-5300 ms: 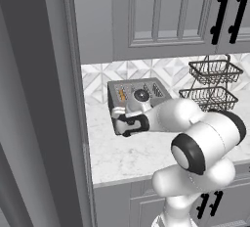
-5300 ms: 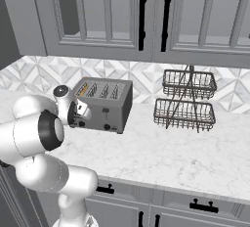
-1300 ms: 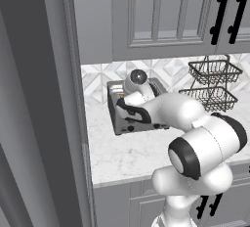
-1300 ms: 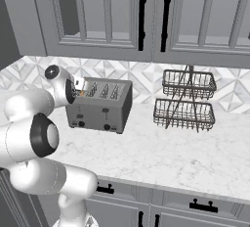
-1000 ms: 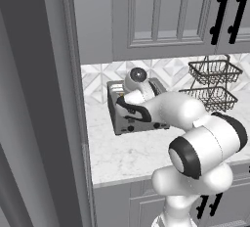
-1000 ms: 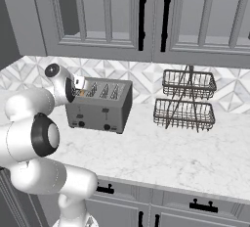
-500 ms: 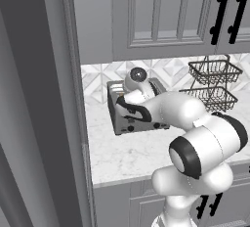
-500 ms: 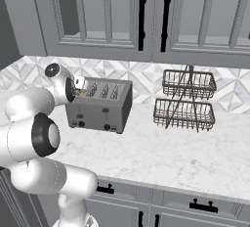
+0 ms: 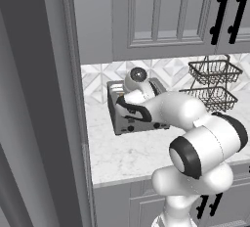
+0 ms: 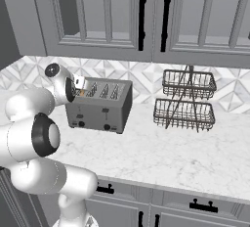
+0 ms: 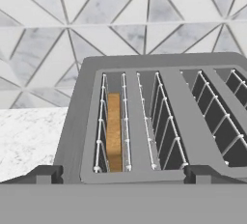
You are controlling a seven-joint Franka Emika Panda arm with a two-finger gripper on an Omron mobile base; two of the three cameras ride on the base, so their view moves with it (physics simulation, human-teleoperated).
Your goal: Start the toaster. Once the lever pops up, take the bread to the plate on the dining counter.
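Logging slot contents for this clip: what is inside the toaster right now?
One bread slice stands in the leftmost slot of the toaster in the hand view. The other slots show only wire guides; their bottoms are hidden.

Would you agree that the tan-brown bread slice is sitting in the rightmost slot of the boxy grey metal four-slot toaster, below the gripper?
Not quite: the tan-brown bread slice sits in the leftmost slot, as the hand view shows, not the rightmost. The rest holds: it is in the boxy grey metal four-slot toaster, with the gripper poised above it.
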